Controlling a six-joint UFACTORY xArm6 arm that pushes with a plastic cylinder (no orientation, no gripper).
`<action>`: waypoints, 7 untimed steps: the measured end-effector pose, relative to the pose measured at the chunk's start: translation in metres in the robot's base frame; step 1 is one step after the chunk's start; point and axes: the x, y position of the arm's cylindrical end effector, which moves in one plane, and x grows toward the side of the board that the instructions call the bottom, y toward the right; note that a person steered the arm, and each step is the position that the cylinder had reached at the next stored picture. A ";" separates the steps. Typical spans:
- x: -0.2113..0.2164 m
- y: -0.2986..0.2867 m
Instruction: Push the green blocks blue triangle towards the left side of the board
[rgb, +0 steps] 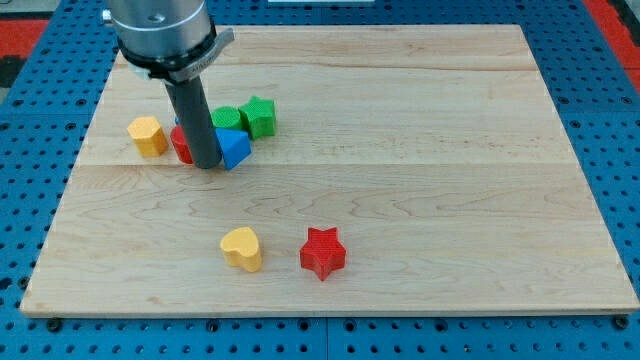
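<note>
No container stood on the wooden tabletop (400, 150); the blocks lay loose on its bare planks.

Several things were partly hidden. The dark rod came down from the arm's grey housing (163, 35) at the view's top left, and that housing was cut off by the frame's upper edge. The rod covered most of a red block (181, 145), of which only a sliver showed on the view's left of the rod, so its shape could not be made out. A small blue patch showed just above that sliver, too small to identify. The green block (226, 118) behind the rod was also partly covered, but its round top showed it to be a cylinder.

The end effector was a plain rod with nothing to open or close, and it held nothing. My tip (208, 165) rested on the tabletop, with the blue triangle (233, 148) touching it on the view's right and the red block pressed against it on the view's left. The green block sat just above and right of my tip, and a green star (259, 116) lay beside it, a little further right. A yellow block (148, 136) stood near, to the view's left of my tip. Well below my tip, toward the view's bottom, were a yellow heart (242, 249) and a red star (323, 252), side by side but apart.
</note>
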 end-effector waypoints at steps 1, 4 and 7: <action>0.048 0.045; -0.022 0.049; -0.065 0.071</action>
